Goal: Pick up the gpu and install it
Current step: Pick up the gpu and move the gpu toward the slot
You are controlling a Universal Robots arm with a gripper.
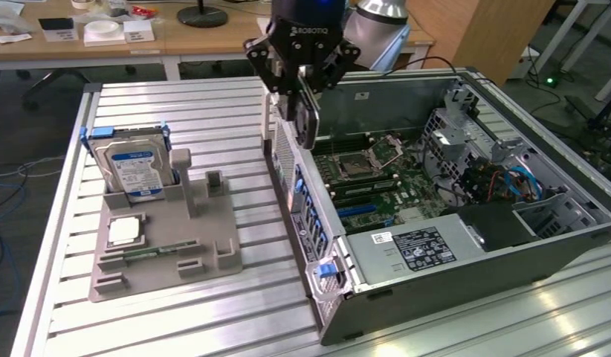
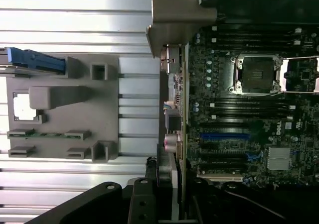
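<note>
One card is in the gripper (image 1: 302, 93). Its fingers are clenched on the upper edge of the gpu (image 1: 307, 125), which hangs upright with its round black fan towards us. It is in the air, touching nothing, just over the wall of the open computer case (image 1: 454, 297) on the exterior view's left. In the wrist view we see the gpu (image 2: 175, 184) edge-on, in line with the port-side edge of the motherboard (image 2: 249, 109).

We judge this the carrying and aligning step. To do it well, we would keep the card vertical and square to the blue expansion slot (image 2: 224, 135). We would also keep its bracket end clear of the case wall and avoid any twist in the grip.

On the gripper body we read "ROBOTIQ". A white mark on the motherboard may be a Dell logo, though we cannot be sure. The power supply label (image 1: 423, 249) is too small to read.

Well apart on the left, on the slotted aluminium table (image 1: 186, 327), a grey fixture (image 1: 211, 253) holds the hard drive (image 1: 132, 167), whose blue-white label we cannot read.
</note>
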